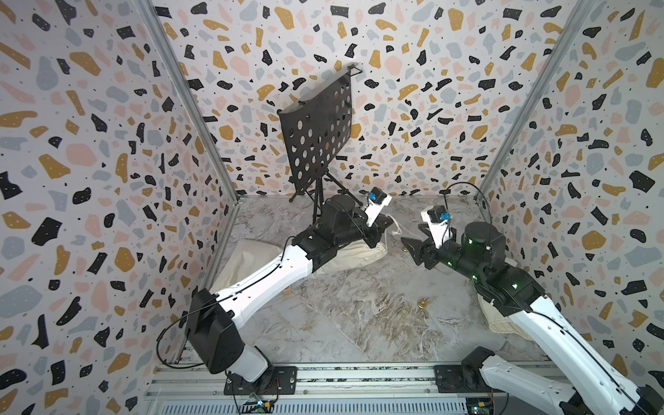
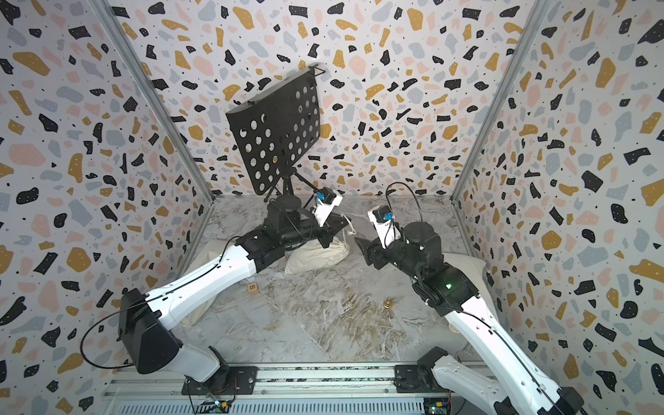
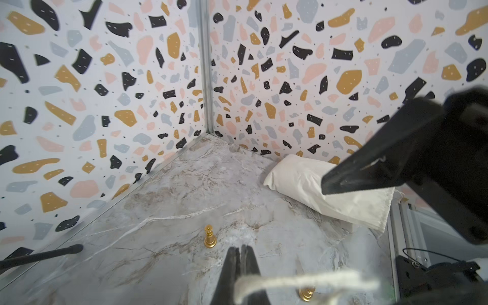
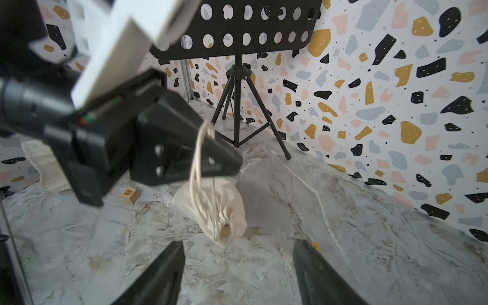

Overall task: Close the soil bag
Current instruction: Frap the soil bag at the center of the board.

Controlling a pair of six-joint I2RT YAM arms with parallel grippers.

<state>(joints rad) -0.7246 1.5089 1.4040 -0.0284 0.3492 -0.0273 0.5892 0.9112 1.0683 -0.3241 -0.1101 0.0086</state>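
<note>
You'll find the soil bag (image 4: 211,208), a small cream cloth sack, lying on its side on the marbled floor (image 4: 343,211) toward the back of the cell; it shows in both top views (image 2: 316,257). Its neck is gathered tight around a small dark gap. Its pale cord (image 4: 196,163) loops upward from that neck, clear of the floor.

The light is bright, even and diffuse. In both top views only soft, pale shadows lie on the marble bench (image 1: 359,309), and nothing glares. The lenses are wide, so the wall posts (image 1: 187,100) lean and bow toward the picture corners. From my right wrist, my left gripper (image 4: 236,162) looms close and soft, and my right gripper (image 4: 239,244) is smeared dark and out of focus. From my left wrist, the drawstring (image 3: 303,284) is a white blur.
</note>
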